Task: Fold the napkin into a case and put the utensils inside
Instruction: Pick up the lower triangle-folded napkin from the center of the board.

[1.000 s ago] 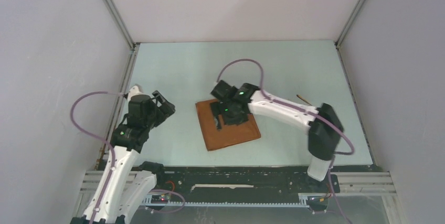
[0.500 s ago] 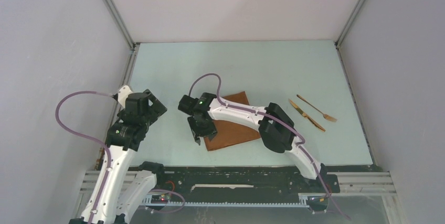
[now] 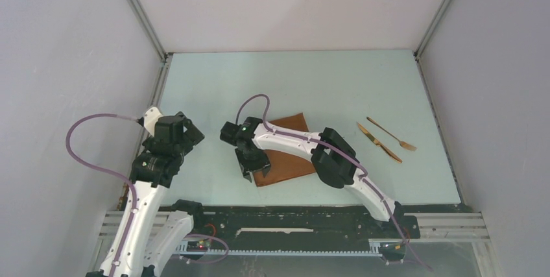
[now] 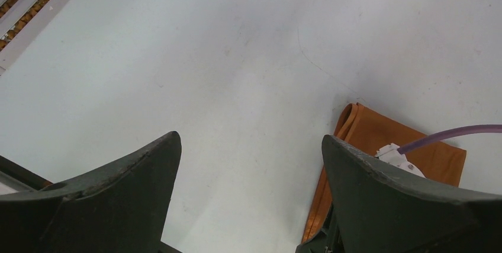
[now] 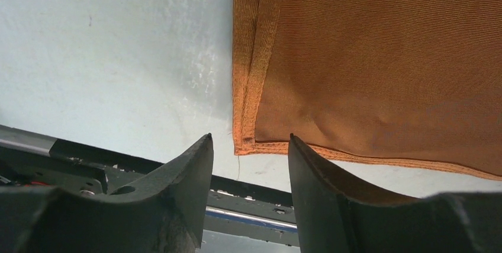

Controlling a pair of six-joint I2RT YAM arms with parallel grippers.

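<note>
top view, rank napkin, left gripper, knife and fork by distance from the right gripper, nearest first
1. napkin, near-left corner at the right gripper
2. left gripper, to the left
3. knife, far right
4. fork, just beyond the knife

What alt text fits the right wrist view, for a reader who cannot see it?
A hemmed corner of the rust-orange napkin shows between the two dark fingers of the open right pincer; the cloth lies on a pale table.
</note>
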